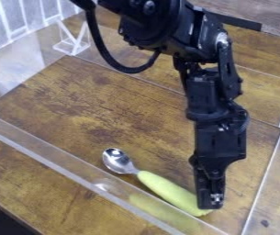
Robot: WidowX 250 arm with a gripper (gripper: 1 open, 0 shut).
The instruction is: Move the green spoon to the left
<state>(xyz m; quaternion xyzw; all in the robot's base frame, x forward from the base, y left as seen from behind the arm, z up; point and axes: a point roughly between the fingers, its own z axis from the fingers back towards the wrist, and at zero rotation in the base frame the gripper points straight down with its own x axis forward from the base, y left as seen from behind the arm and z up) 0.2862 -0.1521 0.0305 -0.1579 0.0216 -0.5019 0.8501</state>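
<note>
The green spoon lies on the wooden table near the front acrylic wall, its shiny silver bowl pointing left and its yellow-green handle running right. My gripper points steeply down at the handle's right end, fingers together. The black fingers cover the handle tip, so I cannot see whether they pinch it. The spoon rests flat on the wood.
A clear acrylic wall runs along the front and left of the wooden table, with a pale reflection of the handle in it. A white rack stands at the back left. Another clear panel borders the right side.
</note>
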